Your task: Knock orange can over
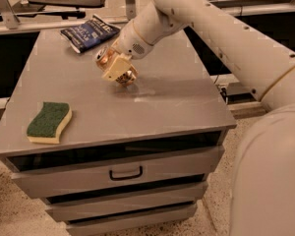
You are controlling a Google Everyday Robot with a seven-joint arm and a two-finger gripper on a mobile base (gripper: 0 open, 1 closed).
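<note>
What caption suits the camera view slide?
Gripper clasps tilted orange can over grey cabinet top, blue bag behind, sponge front-left.

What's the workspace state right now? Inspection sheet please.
Surface: grey cabinet top, flat, faint marks near the middle.
Job's things: orange can tilted well off upright at mid-top, not lying flat.
Clutter: blue snack bag at the back edge; green-and-yellow sponge front left.
Grippers: end effector on the can, low over the middle of the top.
Cables: some dark ones behind the cabinet's right side.
Surroundings: drawers below the top; speckled floor.
</note>
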